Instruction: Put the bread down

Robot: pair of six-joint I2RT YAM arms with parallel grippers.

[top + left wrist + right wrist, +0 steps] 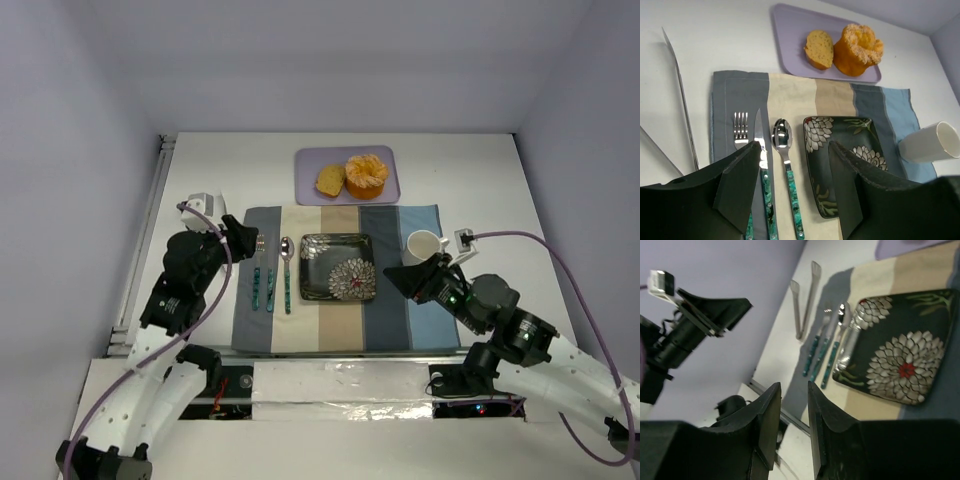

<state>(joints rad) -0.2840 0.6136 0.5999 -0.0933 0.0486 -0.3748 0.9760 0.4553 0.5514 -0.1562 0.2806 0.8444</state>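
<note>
On the far side of the tabletop we see a lavender tray holding two things. The bread lies on its left half and a round orange muffin sits just beside it on the right, the two touching or nearly so. Nearer the arms lies a striped placemat. A dark square plate with white flowers rests on its middle, and a fork, a knife and a spoon lie side by side to the plate's left. A white cup stands on the placemat near its right edge. The left gripper hangs over the left part of the placemat, by the fork's tines. It points toward the far side, with the tray straight ahead in its wrist view; its fingers are partly open with nothing between them, and it is well apart from the bread. The right gripper reaches in from the right at the placemat's right edge, just on the near side of the cup. It is turned leftward toward the plate and rolled so its wrist view is tilted; its fingers stand close together with a narrow gap and hold nothing.
</note>
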